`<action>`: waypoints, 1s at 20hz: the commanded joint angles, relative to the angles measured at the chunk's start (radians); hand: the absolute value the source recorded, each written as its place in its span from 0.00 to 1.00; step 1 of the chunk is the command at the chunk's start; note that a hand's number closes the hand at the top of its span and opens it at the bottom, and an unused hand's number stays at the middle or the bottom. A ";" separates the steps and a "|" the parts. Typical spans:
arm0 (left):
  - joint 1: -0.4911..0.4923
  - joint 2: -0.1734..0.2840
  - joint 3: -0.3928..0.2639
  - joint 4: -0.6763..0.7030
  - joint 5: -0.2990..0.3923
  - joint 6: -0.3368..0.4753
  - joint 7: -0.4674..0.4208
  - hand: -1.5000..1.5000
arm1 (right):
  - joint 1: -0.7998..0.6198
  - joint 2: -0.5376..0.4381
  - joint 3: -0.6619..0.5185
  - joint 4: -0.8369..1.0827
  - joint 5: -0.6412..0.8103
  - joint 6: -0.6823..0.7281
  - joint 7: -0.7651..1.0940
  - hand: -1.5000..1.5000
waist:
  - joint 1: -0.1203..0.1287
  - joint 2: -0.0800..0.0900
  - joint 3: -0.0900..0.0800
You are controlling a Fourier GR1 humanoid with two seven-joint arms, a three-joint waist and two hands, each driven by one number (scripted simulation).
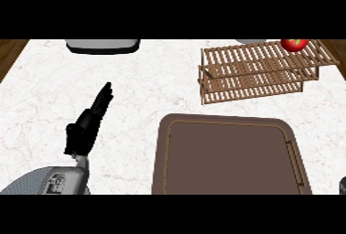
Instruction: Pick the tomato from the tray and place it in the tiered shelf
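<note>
Nearest the robot lies the brown tray (pixel 229 155), bare inside, its raised rim closing a flat brown floor. I take it as the landmark. Left of the tray, over the pale marble counter (pixel 40 105), the left hand (pixel 88 125) stands edge-on with its fingers straight and pointing away from the robot; it is released and holds nothing. At the tray's lower right corner a dark sliver shows at the view's edge, possibly the right hand, but too little shows to tell how it stands.

Beyond the tray's far right corner stands the wooden tiered shelf (pixel 260 73), two slatted levels. The tomato (pixel 294 44) sits on the top level near its far right corner, red with a green stem, well apart from the tray. Farther left of the tray, at the counter's back edge, a grey and white appliance (pixel 103 45) is cut off by the view.

By the look of it, the placing is done. What remains is to keep both hands away from the shelf, since the tomato sits near an edge and a nudge to the slats could roll it off.
</note>
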 commanded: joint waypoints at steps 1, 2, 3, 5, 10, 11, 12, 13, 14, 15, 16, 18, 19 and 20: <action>0.015 -0.012 -0.009 -0.006 -0.020 0.024 -0.002 0.50 | -0.017 -0.071 -0.087 -0.060 -0.038 -0.001 0.088 0.00 | -0.007 -0.001 0.000; -0.011 -0.001 -0.003 0.009 -0.023 0.018 -0.003 0.50 | 0.029 -0.108 -0.109 -0.124 -0.057 0.052 0.114 0.00 | -0.019 -0.003 0.000; -0.001 0.002 -0.002 -0.038 0.006 -0.007 0.049 0.50 | 0.007 -0.122 -0.105 -0.112 -0.037 0.046 0.153 0.00 | -0.008 -0.002 0.000; -0.010 -0.031 -0.008 -0.019 -0.012 0.036 0.047 0.50 | 0.079 -0.170 -0.180 -0.175 -0.108 0.128 0.202 0.00 | -0.023 -0.005 0.001; 0.020 -0.008 -0.002 -0.039 -0.005 0.015 0.020 0.50 | 0.156 -0.347 -0.330 -0.163 -0.278 0.378 0.302 0.00 | -0.034 -0.008 0.001; -0.020 -0.018 0.008 0.004 -0.010 0.033 0.035 0.50 | 0.160 -0.390 -0.354 -0.145 -0.310 0.428 0.310 0.00 | -0.040 -0.006 0.001; 0.016 -0.012 0.011 -0.025 -0.005 0.029 0.038 0.50 | 0.208 -0.412 -0.402 -0.156 -0.361 0.461 0.274 0.00 | -0.032 -0.006 0.001; -0.025 0.018 0.045 -0.005 0.010 0.016 0.045 0.50 | 0.256 -0.414 -0.449 -0.174 -0.404 0.500 0.277 0.00 | -0.044 -0.007 0.002; -0.009 0.008 0.019 0.012 0.004 0.003 0.006 0.50 | 0.296 -0.426 -0.478 -0.183 -0.422 0.515 0.260 0.00 | -0.035 -0.004 0.001; 0.025 -0.004 0.023 0.009 -0.001 0.025 0.000 0.50 | 0.361 -0.440 -0.527 -0.202 -0.461 0.568 0.215 0.00 | -0.046 -0.006 0.002; 0.011 -0.001 0.023 -0.009 0.012 0.012 -0.002 0.50 | 0.393 -0.447 -0.564 -0.155 -0.472 0.563 0.165 0.00 | -0.029 -0.002 0.002; 0.027 0.011 0.024 -0.006 -0.001 0.013 -0.012 0.50 | 0.440 -0.508 -0.668 -0.128 -0.574 0.678 0.147 0.00 | -0.043 -0.006 0.002; 0.036 0.016 0.030 0.032 0.002 0.005 -0.029 0.50 | 0.447 -0.503 -0.705 -0.164 -0.615 0.698 0.209 0.00 | -0.038 -0.005 0.001; -0.022 0.023 0.052 0.022 0.019 0.006 0.004 0.50 | 0.481 -0.544 -0.765 -0.084 -0.632 0.729 0.132 0.00 | -0.043 -0.004 0.002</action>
